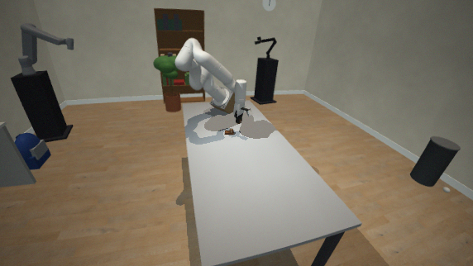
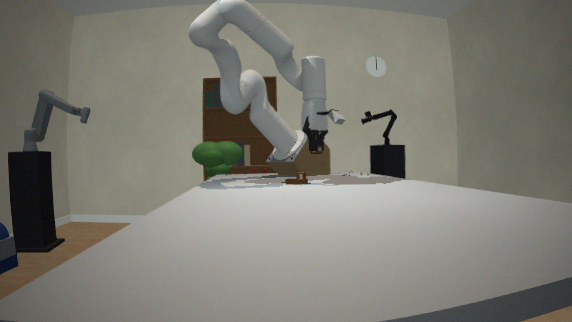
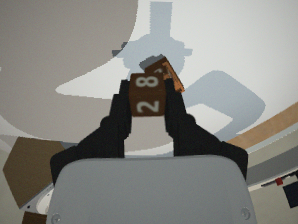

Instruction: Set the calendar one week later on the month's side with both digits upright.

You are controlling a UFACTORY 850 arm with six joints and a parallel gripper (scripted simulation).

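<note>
My gripper is shut on a brown calendar cube; the faces I see show the white digits 2 and 8. It holds the cube in the air well above the table, in the top view and in the exterior view. The small brown tray lies flat on the table below and to the left of the gripper, with one cube standing in it. In the wrist view the tray shows only partly, behind the held cube. The month's name is too small to read.
The arm's brown base block stands at the far end of the long grey table. A bookshelf, a potted plant, black pedestals with arms and a dark bin stand off the table.
</note>
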